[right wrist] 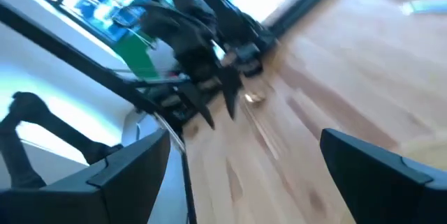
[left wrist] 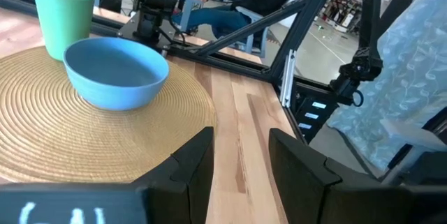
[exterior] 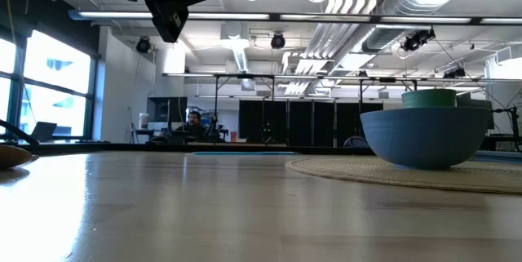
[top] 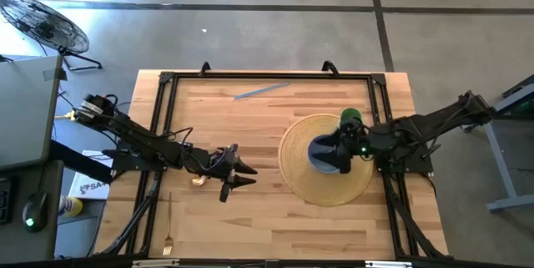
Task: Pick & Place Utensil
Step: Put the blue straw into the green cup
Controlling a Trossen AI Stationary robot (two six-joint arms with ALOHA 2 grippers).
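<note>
A gold spoon point(top: 198, 181) lies flat on the wooden table under my left arm; its bowl end also shows in the low view point(exterior: 11, 156) and the right wrist view point(right wrist: 253, 98). A thin gold fork point(top: 168, 225) lies near the table's near-left edge. My left gripper point(top: 244, 176) hangs open and empty above the table's middle point(exterior: 175, 5), just right of the spoon point(left wrist: 241, 161). My right gripper point(top: 344, 154) is open and empty point(right wrist: 244, 165), raised over the blue bowl point(top: 324, 153).
The blue bowl point(left wrist: 115, 70) and a green cup point(left wrist: 63, 8) stand on a round woven mat point(top: 310, 186) on the table's right half. A blue strip point(top: 260, 90) lies near the far edge. A black frame point(top: 158, 109) borders the table. A person point(exterior: 194, 120) sits far behind.
</note>
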